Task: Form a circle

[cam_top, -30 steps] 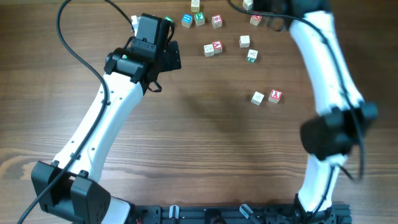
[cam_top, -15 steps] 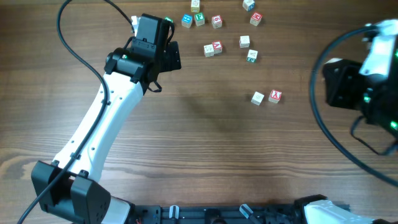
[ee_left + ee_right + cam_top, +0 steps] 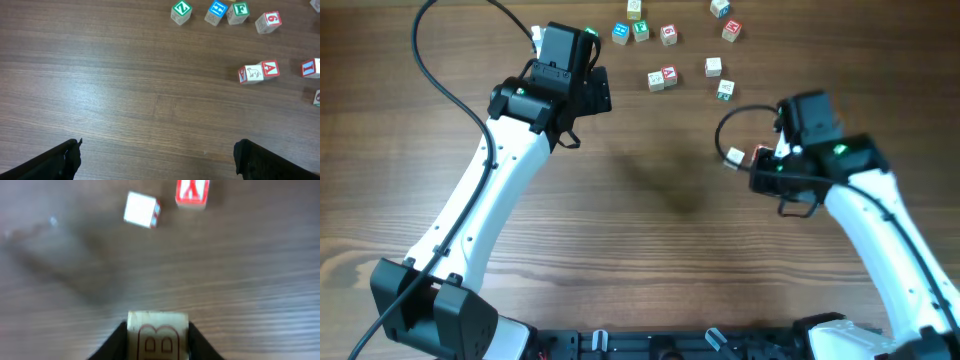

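Fingers (image 3: 116, 341) of the right gripper (image 3: 157, 330) pinch a pale wooden letter cube marked B (image 3: 157, 342), one dark finger on each side face. The cube is held above the brown wood-grain surface (image 3: 240, 280). Just ahead sit a pale wooden cube with a red side (image 3: 141, 209) and a red-faced X cube (image 3: 192, 191), near each other with a gap between. Left gripper (image 3: 157, 145) has its fingers spread wide and holds nothing, hanging over bare surface on the left.

Change: a second ago the right arm reached to the far edge among the scattered letter cubes (image 3: 713, 66). Half a second ago it was swinging out right, and now it is coming down beside the pair. The pair has not shifted and the left arm has not moved. Likely meaning: the B cube is arriving as the third piece.

Circle: no ring yet, only this cluster mid-right on the surface, so the task is barely begun.

Count:
- Eleven scattered cubes at the far edge, with green, blue, red and plain faces.
- Two in the pair; from overhead the X cube is mostly under the gripper.
- One held.
- Fourteen cubes in all, and two arms.
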`<state>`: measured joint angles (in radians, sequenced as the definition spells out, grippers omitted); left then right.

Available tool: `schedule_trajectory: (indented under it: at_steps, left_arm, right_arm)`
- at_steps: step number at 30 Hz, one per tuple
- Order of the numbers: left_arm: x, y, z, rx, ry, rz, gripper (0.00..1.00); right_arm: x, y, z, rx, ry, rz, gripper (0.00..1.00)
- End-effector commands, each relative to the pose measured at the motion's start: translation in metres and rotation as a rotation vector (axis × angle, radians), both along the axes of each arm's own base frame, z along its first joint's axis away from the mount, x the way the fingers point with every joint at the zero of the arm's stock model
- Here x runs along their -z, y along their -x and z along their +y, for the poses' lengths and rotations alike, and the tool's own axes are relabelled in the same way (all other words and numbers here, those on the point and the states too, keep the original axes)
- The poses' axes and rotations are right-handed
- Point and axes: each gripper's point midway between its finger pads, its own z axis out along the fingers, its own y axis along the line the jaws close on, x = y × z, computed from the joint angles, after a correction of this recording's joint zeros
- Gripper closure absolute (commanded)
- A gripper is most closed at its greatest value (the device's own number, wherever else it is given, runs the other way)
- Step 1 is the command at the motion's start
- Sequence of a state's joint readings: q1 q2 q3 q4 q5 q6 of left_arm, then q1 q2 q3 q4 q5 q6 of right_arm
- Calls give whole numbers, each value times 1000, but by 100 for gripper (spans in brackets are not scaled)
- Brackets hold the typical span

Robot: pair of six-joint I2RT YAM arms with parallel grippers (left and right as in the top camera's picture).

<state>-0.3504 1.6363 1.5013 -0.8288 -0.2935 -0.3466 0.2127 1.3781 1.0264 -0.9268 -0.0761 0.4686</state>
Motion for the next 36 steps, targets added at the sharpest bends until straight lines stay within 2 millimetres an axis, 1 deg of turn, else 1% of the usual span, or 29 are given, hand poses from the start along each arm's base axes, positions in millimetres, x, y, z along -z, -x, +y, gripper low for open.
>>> schedule_trajectory:
  at_steps: [1, 4, 6, 10, 13, 17, 21, 25, 27, 34, 36]
  left_arm:
    - [2, 0, 1, -11, 5, 3, 0]
    - [2, 0, 1, -10, 6, 4, 0]
    - [2, 0, 1, -10, 6, 4, 0]
    - [2, 0, 1, -11, 5, 3, 0]
    - [2, 0, 1, -11, 5, 3, 0]
    - [2, 0, 1, -10, 6, 4, 0]
    - [2, 0, 1, -11, 5, 3, 0]
    - [2, 0, 1, -11, 5, 3, 0]
    - [2, 0, 1, -11, 5, 3, 0]
    - [2, 0, 1, -10, 6, 4, 0]
    - [2, 0, 1, -11, 5, 3, 0]
  right_arm:
    - [45, 2, 3, 103, -59, -10, 81]
    - [72, -2, 1, 128, -67, -56, 80]
    - [89, -1, -9, 152, -15, -67, 80]
    - [105, -2, -20, 246, 22, -59, 80]
    - [112, -8, -16, 241, 9, -63, 79]
    - [123, -7, -15, 237, 10, -37, 77]
    - [122, -13, -11, 224, -9, -57, 77]
    - [122, -14, -11, 224, -10, -62, 75]
    - [122, -14, -11, 223, -10, -62, 67]
    - [120, -14, 0, 203, -68, -55, 50]
    - [119, -16, 3, 198, -86, -59, 49]
